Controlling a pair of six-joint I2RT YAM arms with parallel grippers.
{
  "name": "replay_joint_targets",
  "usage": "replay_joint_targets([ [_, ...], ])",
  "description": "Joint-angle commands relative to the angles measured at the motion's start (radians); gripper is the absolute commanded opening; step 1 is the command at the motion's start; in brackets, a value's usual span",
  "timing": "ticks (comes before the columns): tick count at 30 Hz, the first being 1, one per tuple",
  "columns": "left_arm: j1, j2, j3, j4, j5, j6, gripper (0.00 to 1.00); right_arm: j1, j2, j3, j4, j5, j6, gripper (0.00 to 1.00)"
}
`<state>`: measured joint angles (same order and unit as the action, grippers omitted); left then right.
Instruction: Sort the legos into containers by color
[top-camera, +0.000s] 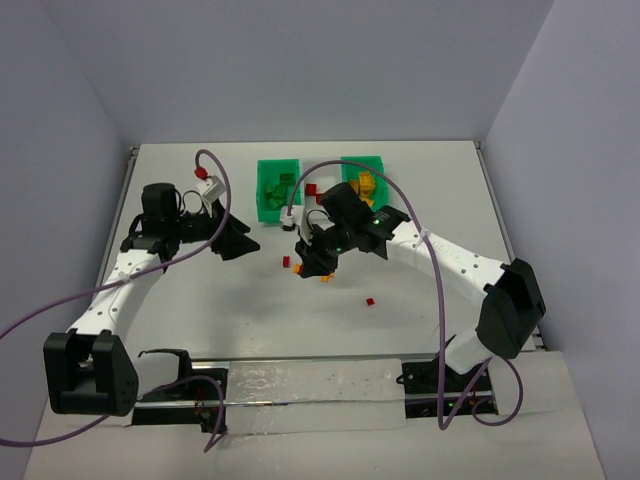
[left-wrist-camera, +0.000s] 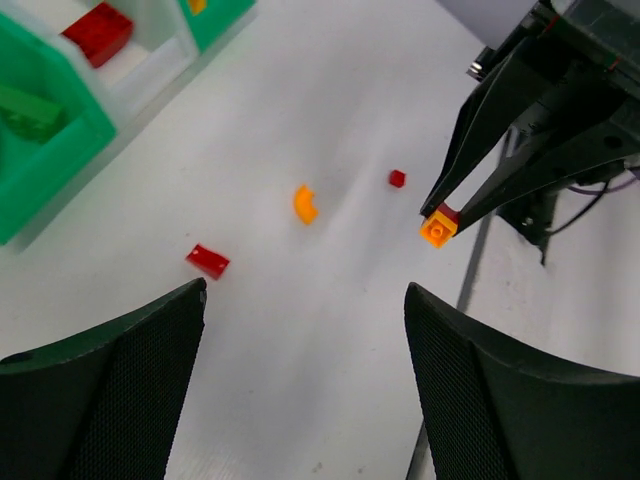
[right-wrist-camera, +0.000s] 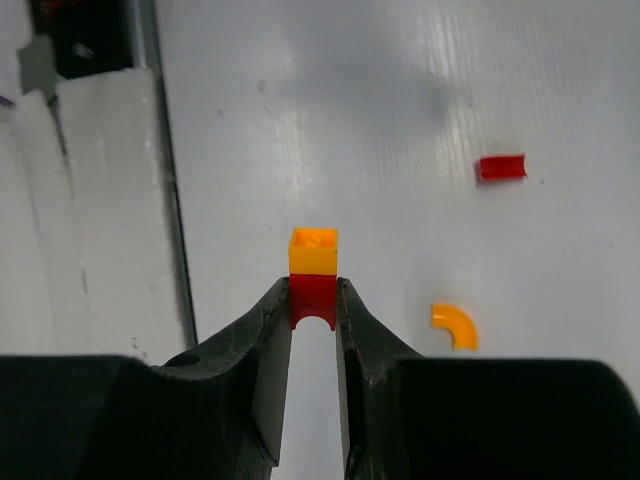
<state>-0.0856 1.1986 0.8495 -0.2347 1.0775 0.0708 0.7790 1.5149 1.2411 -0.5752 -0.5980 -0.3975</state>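
The left gripper (left-wrist-camera: 305, 295) hangs over the table (top-camera: 200, 300) with its fingers spread wide and nothing between them. Below it in its wrist view lie a flat red brick (left-wrist-camera: 208, 261), an orange quarter-curve piece (left-wrist-camera: 305, 203) and a small red bit (left-wrist-camera: 397, 178), all loose and apart from one another.

Further back stand the joined containers. The left green bin (top-camera: 262, 205) holds green bricks, the white middle bin (left-wrist-camera: 160, 70) holds a red brick, and the right green bin (top-camera: 362, 159) holds orange ones.

The right gripper (right-wrist-camera: 313, 300) is drawn narrow on a red piece (right-wrist-camera: 313, 290), pinched by its sides between the fingertips. An orange brick (right-wrist-camera: 313, 250) is stuck to that piece and juts past the tips, so the stack's long axis runs along the line of the fingers, orange end outward. The stack is held well clear of the table.

The bins lie beyond the right gripper, away from the arm bases, and this arm is the nearer to the white and right green bins. The catch is that the stack carries two colours: red likely belongs in the white bin and orange in the right green one. Dropped as it is, one half would land wrong, so the halves probably need pulling apart, perhaps with the free left gripper taking the orange end.
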Motion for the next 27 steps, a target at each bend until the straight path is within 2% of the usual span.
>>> replay_joint_targets([
  [1,-0.038,-0.037,-0.002,0.056,0.127,-0.022,0.86,0.009,-0.005,0.045,-0.048,-0.114,0.029,0.00],
  [7,-0.165,-0.048,0.002,-0.038,0.135,0.079,0.90,0.008,0.013,0.067,-0.056,-0.157,0.050,0.00],
  [12,-0.209,-0.027,0.013,-0.084,0.116,0.124,0.91,0.008,0.021,0.080,-0.063,-0.172,0.052,0.00],
  [21,-0.300,0.035,0.053,-0.163,0.093,0.216,0.88,0.009,0.028,0.096,-0.066,-0.192,0.068,0.00],
  [27,-0.324,0.052,0.062,-0.159,0.089,0.223,0.85,0.008,0.027,0.095,-0.065,-0.195,0.069,0.00],
])
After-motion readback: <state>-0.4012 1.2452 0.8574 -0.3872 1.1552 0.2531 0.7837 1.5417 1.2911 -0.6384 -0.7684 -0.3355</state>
